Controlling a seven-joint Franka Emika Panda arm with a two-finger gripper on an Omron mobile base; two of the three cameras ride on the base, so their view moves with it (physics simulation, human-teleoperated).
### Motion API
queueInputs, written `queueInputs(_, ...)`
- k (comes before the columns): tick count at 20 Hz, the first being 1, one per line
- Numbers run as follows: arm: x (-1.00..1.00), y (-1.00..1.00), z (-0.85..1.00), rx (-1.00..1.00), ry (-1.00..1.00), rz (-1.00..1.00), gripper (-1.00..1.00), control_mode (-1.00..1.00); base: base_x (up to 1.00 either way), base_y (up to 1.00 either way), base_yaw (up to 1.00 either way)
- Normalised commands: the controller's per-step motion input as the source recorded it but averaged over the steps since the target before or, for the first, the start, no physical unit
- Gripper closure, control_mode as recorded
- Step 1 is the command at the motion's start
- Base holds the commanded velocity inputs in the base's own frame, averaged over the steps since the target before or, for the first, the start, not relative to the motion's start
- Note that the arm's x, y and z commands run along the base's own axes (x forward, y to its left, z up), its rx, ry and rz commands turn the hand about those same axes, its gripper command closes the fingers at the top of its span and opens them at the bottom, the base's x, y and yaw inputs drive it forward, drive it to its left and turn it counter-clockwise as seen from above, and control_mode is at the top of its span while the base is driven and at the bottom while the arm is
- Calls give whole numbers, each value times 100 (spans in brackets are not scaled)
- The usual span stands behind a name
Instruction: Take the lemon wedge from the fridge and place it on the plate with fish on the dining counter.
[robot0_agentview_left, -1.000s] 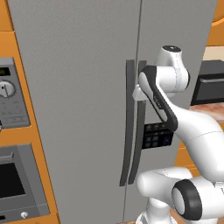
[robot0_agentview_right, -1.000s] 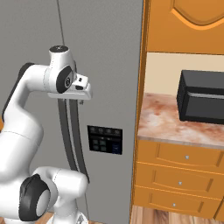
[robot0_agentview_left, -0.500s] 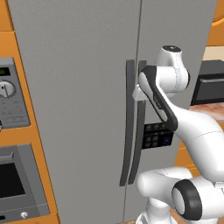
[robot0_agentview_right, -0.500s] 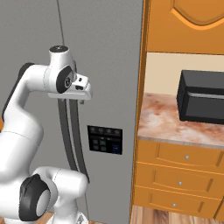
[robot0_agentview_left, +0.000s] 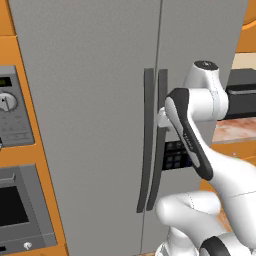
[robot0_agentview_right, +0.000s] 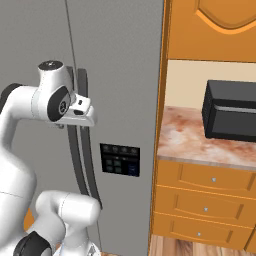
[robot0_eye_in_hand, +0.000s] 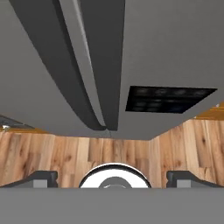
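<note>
Squarely ahead: fridge (robot0_agentview_left: 100, 100), matte grey, both doors shut, seam running down between them. Two long dark handles (robot0_agentview_left: 154, 140) side by side at the seam, curving slightly toward their lower ends. Small dark control panel (robot0_agentview_right: 119, 159) on the right door, below handle mid-height. Pincer (robot0_eye_in_hand: 111, 177) up against the handles at about their upper third, looking down along the door in the hand view; fingertips (robot0_eye_in_hand: 41, 178) spread wide at the two bottom corners, nothing between them, no grip on either handle. Whether the hand touches the handle from the base views: cannot tell. Wooden floor (robot0_eye_in_hand: 65, 153) under the fridge's lower edge. To the right of the fridge, orange cabinets (robot0_agentview_right: 210, 200) with drawers, a marbled bench (robot0_agentview_right: 195, 137) on top, and a black box-like appliance (robot0_agentview_right: 230, 110) standing on it. To the left, a grey wall oven (robot0_agentview_left: 15, 165) set in orange cabinetry.
</note>
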Motion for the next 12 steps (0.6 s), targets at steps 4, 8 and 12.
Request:
queueInputs(4, 25, 26, -1, -4, -13, -5, -100, -100, 0, 0, 0)
queueInputs(8, 8, 0, 0, -2, -7, -1, -100, -100, 0, 0, 0)
queueInputs(12, 0, 0, 0, 0, 0, 0, -100, -100, 0, 0, 0)
